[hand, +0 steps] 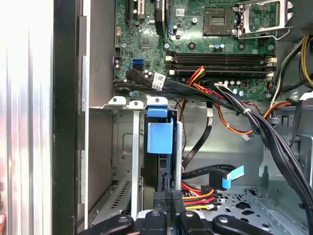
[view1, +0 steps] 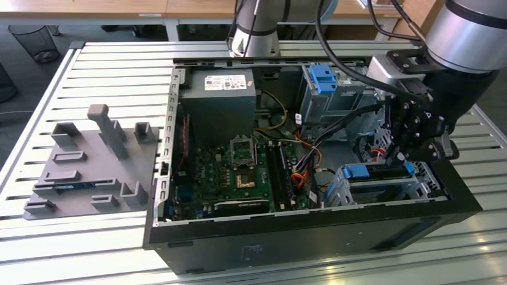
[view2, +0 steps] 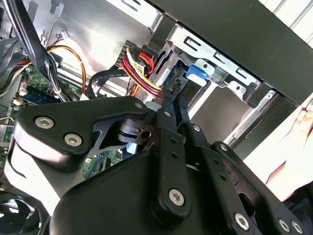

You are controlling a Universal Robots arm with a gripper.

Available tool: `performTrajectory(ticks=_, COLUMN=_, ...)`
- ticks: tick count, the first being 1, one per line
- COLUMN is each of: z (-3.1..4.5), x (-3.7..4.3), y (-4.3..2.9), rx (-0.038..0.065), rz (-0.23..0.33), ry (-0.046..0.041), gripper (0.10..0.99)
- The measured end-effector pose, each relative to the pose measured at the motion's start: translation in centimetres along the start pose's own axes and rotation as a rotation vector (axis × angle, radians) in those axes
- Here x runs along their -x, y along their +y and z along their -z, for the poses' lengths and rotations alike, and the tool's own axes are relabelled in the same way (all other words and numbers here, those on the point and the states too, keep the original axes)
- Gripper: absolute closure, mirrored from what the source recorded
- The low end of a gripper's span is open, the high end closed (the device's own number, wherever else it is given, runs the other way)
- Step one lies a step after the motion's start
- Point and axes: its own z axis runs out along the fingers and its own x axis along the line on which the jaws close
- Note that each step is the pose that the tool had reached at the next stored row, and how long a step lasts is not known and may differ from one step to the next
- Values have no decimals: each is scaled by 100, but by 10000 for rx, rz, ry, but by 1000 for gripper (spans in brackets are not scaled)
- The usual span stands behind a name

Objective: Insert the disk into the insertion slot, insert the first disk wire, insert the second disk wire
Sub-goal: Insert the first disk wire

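Wooden desks point(view1: 119, 7) stand behind the slatted metal table point(view1: 103, 71).

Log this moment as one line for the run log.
disk: in insertion slot | end effector: at disk, beside red-and-yellow wires | computer case: open

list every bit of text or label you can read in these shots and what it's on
No text is legible; three printed labels show.
power supply label: white with dark print, too small to read in the exterior view
cable tag: white, on a black cable in the first wrist view, print blurred
motherboard sticker: white, too small to read
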Motion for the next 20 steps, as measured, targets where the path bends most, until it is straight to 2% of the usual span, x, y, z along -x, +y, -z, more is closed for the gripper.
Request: performTrajectory(ticks=20, z=-35, x=-5, y=-7, rx=-1, rz=-1, ry=-24, gripper=918)
